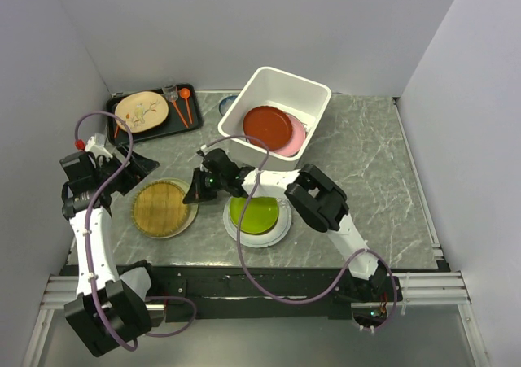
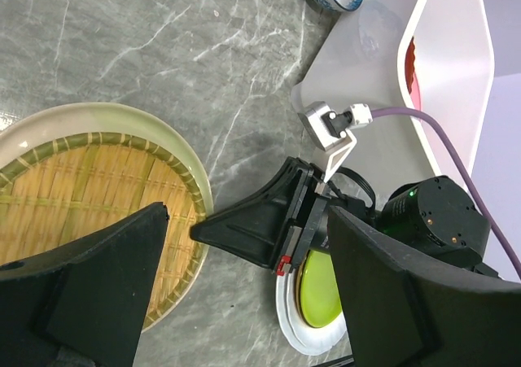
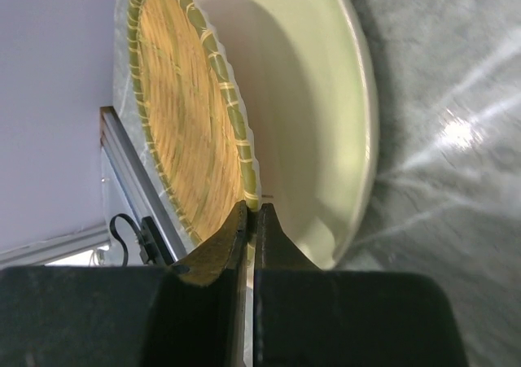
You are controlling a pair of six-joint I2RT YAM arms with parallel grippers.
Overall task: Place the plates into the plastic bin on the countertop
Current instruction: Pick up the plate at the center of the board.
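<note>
woven yellow plate (image 1: 165, 207) nested on cream plate (image 3: 326, 115), on countertop (image 1: 366, 172), near-left of plastic bin (image 1: 285, 86). right gripper (image 3: 252, 212) jaws pressed together, tips at woven rim's right edge; hold on rim unclear. left gripper (image 2: 244, 302) spread wide over plate's far-left edge. bare marble between plate and bin.

The top camera looked steeply down from above and behind me, far enough from the woven yellow plate (image 1: 164, 207) to take in the whole countertop (image 1: 366, 163) around it. My left wrist camera hung close above that plate, facing across it toward the plastic bin (image 2: 456, 58). My right wrist camera sat low at its rim, sighting edge-on; all three views shared the plate.
</note>
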